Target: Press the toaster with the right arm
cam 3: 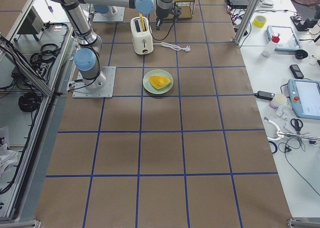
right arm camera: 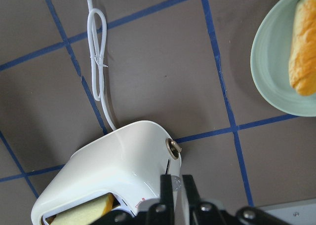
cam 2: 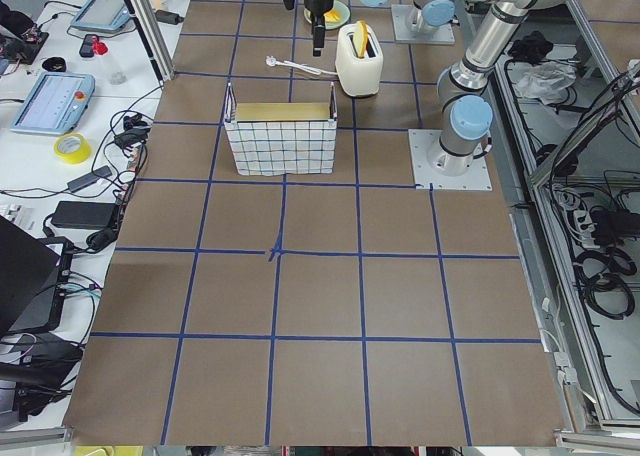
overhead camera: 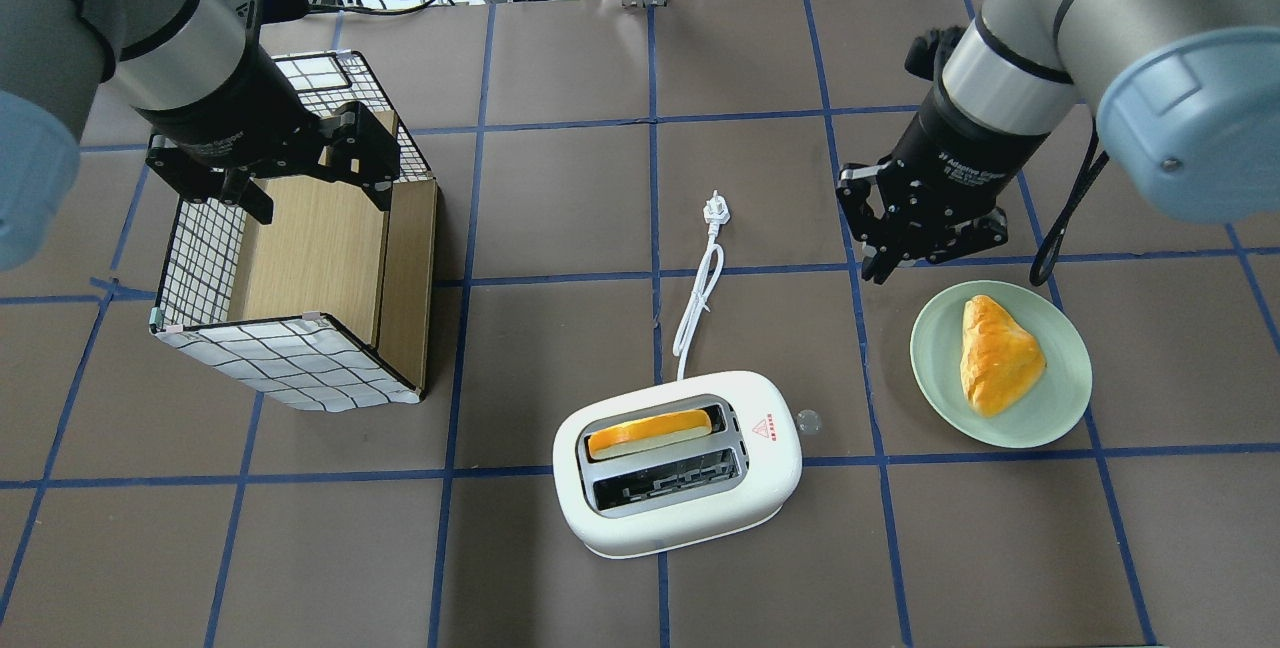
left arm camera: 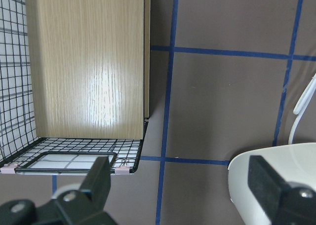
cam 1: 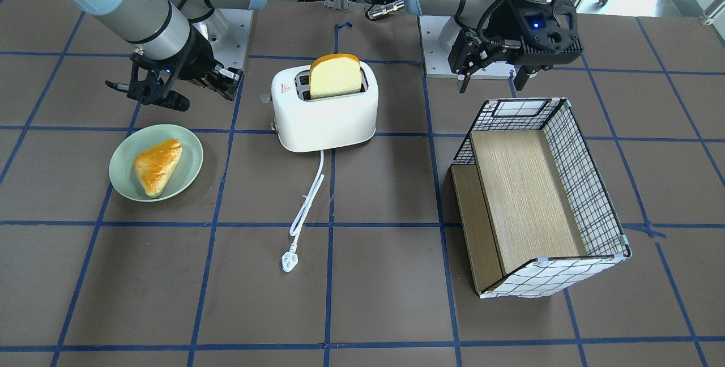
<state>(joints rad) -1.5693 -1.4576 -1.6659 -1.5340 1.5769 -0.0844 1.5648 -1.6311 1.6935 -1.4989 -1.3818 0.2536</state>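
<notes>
The white toaster stands mid-table with a bread slice upright in one slot. It also shows in the overhead view and the right wrist view. Its small lever knob sticks out of the end that faces the plate. My right gripper is shut and empty. It hangs in the air beyond that end, apart from the toaster; it also shows in the front view. In the right wrist view its fingertips line up over the lever end. My left gripper is open and empty over the basket.
A green plate with a pastry lies beside the right gripper. The toaster's white cord and plug trail across the table. A wire-grid basket with a wooden floor stands under the left gripper.
</notes>
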